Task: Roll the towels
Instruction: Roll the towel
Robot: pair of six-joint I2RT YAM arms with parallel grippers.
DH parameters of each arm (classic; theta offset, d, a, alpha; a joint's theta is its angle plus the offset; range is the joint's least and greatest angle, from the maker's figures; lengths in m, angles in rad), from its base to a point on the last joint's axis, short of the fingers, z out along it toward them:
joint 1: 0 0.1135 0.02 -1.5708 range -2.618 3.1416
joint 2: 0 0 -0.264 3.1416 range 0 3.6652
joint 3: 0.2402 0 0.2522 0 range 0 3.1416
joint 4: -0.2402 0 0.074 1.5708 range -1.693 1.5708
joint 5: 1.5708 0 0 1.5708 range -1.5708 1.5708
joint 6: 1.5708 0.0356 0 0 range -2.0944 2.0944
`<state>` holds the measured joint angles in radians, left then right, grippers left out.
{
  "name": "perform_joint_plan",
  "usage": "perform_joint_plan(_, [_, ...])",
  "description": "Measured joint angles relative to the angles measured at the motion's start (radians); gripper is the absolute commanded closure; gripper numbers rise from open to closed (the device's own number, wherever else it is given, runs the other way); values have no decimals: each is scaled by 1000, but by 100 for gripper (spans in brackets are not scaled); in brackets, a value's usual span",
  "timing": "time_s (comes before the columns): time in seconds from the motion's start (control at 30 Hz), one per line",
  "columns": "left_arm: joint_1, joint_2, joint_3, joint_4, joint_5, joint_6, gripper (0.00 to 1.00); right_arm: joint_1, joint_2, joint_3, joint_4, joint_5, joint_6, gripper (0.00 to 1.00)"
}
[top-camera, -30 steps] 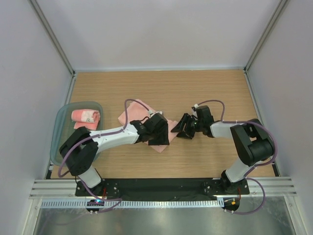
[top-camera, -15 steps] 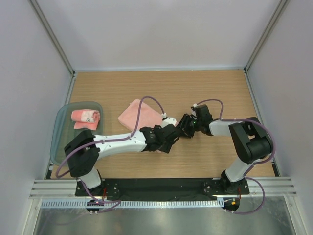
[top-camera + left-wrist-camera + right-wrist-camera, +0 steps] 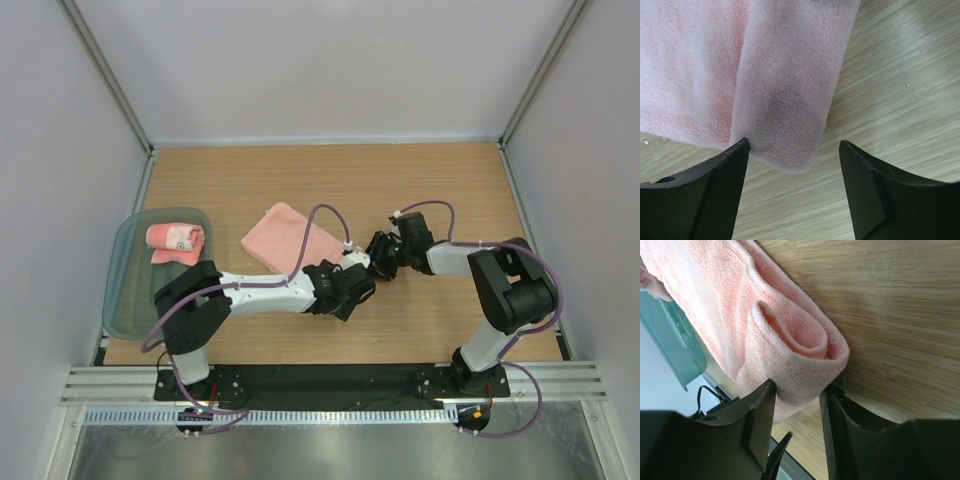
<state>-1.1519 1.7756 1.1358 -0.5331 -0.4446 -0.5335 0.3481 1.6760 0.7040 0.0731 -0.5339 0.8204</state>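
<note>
R gripper (image 3: pixel 800 385) pinching rolled end of towel (image 3: pixel 765 325) so it can't unroll; L gripper (image 3: pixel 792 144) spread astride roll, prob. to regrip.

From above, the rolled end of the towel (image 3: pixel 290 232) is lost under the left pincer (image 3: pixel 352 287) and the right pincer (image 3: pixel 381 252), just where the two meet. On the left wrist camera the cloth runs out of frame ahead of that pincer and off to its left. Beyond the right pincer only a corner of the tray (image 3: pixel 670 340) shows. The second towel (image 3: pixel 176 240) lying in it is clear enough from above to make out its marks.
</note>
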Motion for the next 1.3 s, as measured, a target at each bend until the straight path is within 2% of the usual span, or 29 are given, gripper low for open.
perform_joint_plan(0.17, [1, 23, -5, 20, 7, 23, 23, 3, 0, 29, -53, 11, -21, 53])
perform_joint_plan(0.3, [28, 33, -9, 35, 36, 40, 32, 2, 0, 78, -116, 20, -43, 53])
perform_joint_plan(0.37, [58, 33, -13, 48, 60, 47, 39, -3, 0, 108, -143, 25, -59, 52])
perform_joint_plan(0.4, [74, 32, -13, 56, 72, 49, 48, -8, 0, 122, -155, 27, -65, 52])
perform_joint_plan(0.57, [145, 26, -17, 87, 137, 66, 65, -46, -1, 161, -191, 26, -90, 52])
perform_joint_plan(0.6, [154, 26, -16, 92, 152, 70, 72, -53, -3, 161, -199, 26, -94, 52])
perform_joint_plan(0.77, [185, 27, -10, 108, 220, 75, 82, -97, -31, 161, -248, 23, -117, 50])
perform_joint_plan(1.0, [219, 17, -14, 144, 345, 36, 97, -181, -152, 179, -383, 48, -174, 45])
perform_joint_plan(1.07, [220, 13, -20, 161, 391, 10, 100, -204, -187, 206, -440, 73, -196, 44])
perform_joint_plan(1.3, [218, 9, -45, 229, 546, -85, 100, -234, -299, 259, -552, 133, -238, 43])
